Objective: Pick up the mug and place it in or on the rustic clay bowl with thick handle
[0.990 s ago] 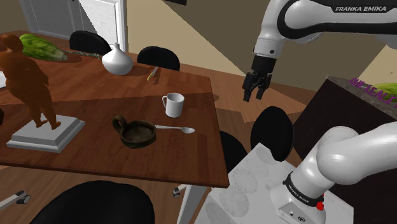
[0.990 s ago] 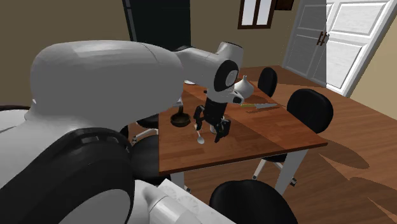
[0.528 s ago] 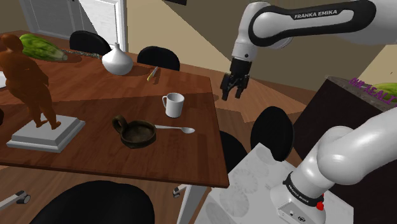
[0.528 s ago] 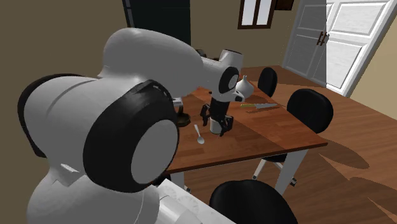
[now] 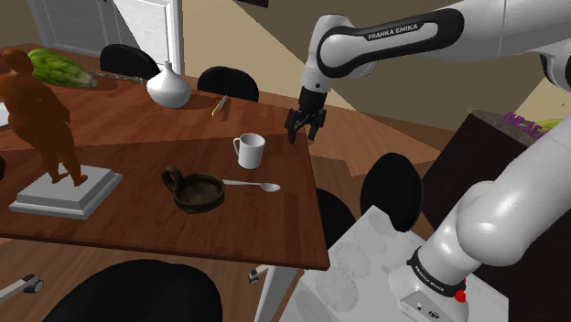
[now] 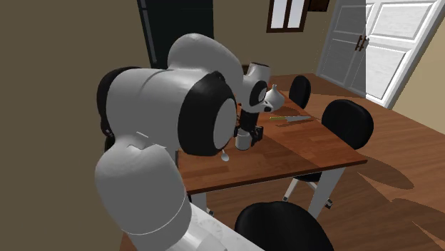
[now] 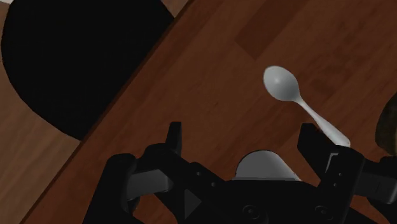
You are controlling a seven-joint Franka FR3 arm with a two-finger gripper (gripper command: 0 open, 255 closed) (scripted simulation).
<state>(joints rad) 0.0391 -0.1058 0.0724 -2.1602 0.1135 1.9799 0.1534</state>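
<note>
**Gripper swings in from beside the table to hang over its edge, next to the mug**

Shoulder view: over the past second the arm (image 5: 393,37) has carried the black gripper (image 5: 303,135) toward this view's left. It has come from over the floor to a spot above the wooden table's (image 5: 128,137) edge. It now hangs just beside the white mug (image 5: 250,150), on the mug's right in this view, and higher than it. The mug stands upright on the tabletop, handle to this view's left, where it stood before. Near it, toward the front edge, lies the dark brown bowl (image 5: 199,193) with its looped handle, and a grey spoon (image 5: 254,186) lies just beside that bowl. A brown statue (image 5: 41,110) on a pale base stands at the left of this view. A white vase (image 5: 168,87) stands toward the far side. The white stand (image 5: 366,265) sits at the lower right.

Second exterior view: the arm's large white and black joints cover the table's left part. The mug shows just past them, with the gripper's black body right by it and the spoon lying nearer the camera.

Wrist view: the two black fingers (image 7: 174,137) stand well apart. The mug's grey rim shows between them, close under the hand, and neither finger touches it. The spoon lies beyond on the wood. A black chair (image 7: 70,57) sits past the table's edge.
</note>
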